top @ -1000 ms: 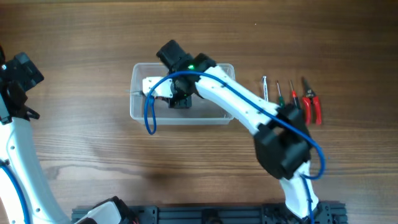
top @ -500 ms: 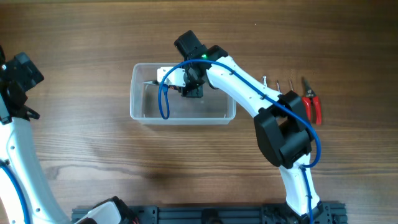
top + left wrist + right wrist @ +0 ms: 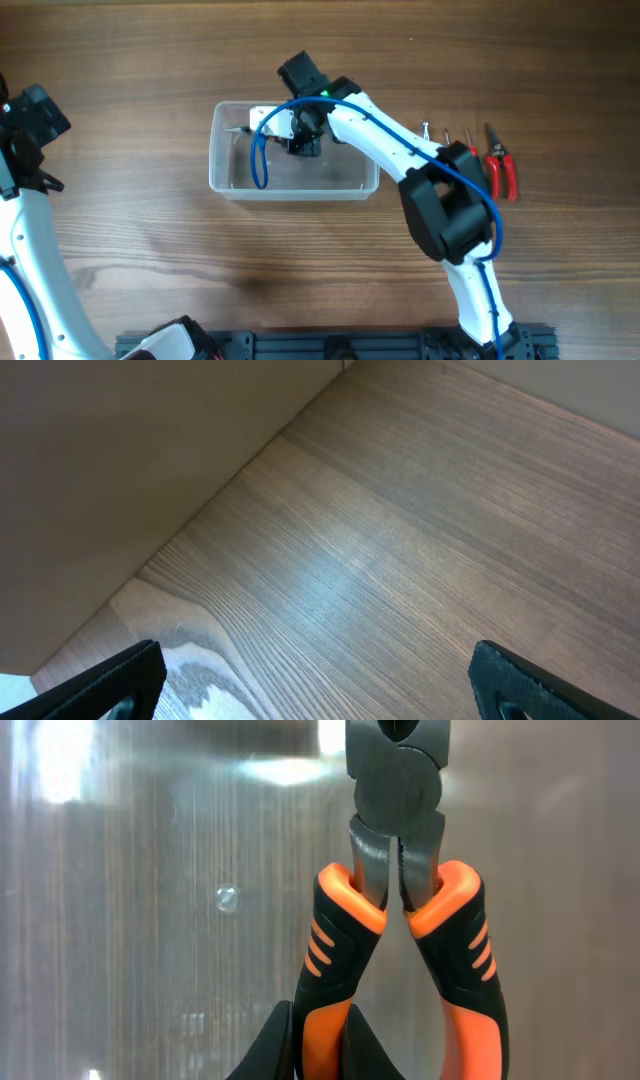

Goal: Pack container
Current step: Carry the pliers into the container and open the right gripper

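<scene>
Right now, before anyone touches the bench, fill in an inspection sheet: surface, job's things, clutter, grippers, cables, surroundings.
Surface: wooden table, brown grain.
Job's things: clear container mid-table; orange-handled pliers held over its floor.
Clutter: screwdrivers, partly under the right arm, and red cutters, all right of the container.
Grippers: right gripper shut on one handle of the pliers; left gripper open, holding nothing.
Cables: blue cable loops over the container.
Surroundings: plain wall behind the table; black rail at the front edge.
</scene>
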